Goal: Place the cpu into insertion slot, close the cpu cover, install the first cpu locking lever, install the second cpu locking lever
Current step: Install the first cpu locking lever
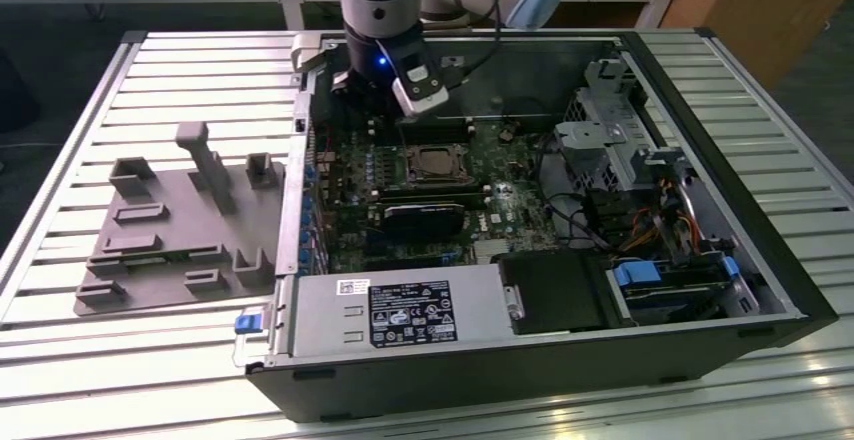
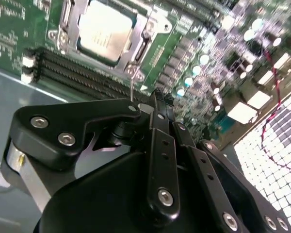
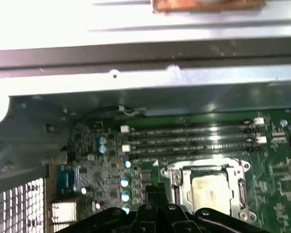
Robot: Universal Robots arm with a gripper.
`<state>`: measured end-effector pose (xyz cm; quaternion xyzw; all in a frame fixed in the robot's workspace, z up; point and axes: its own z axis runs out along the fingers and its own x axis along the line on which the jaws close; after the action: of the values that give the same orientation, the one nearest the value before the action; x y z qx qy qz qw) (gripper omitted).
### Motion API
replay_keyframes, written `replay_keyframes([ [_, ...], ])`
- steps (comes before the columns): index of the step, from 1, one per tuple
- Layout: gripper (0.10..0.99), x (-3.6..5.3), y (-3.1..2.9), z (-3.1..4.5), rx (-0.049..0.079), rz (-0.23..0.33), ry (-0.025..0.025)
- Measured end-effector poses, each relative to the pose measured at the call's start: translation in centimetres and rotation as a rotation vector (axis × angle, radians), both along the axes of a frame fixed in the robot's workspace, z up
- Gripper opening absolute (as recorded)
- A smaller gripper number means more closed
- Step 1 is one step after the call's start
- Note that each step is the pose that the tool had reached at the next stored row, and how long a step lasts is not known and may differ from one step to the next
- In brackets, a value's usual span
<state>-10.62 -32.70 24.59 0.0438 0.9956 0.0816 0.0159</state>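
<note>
- Second wrist view: our gripper, clenched (holding nothing), hangs beside the cpu cover.
- We fear it slipping off the thin lever beside that cover, gouging the motherboard.

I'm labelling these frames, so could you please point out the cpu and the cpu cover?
cpu (image 2: 104, 31), second wrist view, middle of its metal top.
cpu cover (image 3: 208, 170), first wrist view, frame bar beside the chip.

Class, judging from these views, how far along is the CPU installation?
Done: the cpu sits in the insertion slot, with the cpu cover apparently down over it. In hand: the pincer hangs beside a thin raised lever. Left: locking looks unfinished.
</note>
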Motion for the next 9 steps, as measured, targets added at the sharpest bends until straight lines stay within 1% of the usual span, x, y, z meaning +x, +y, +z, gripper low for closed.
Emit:
replay_keyframes([
  [5, 0.106, -0.35, 0.00, 0.00, 0.054, 0.000, -0.0001],
  [7, 0.106, -0.46, -0.01, 0.00, 0.072, 0.000, -0.0001],
  [9, 0.106, -0.50, -0.01, 0.00, 0.095, 0.000, 0.0000],
])
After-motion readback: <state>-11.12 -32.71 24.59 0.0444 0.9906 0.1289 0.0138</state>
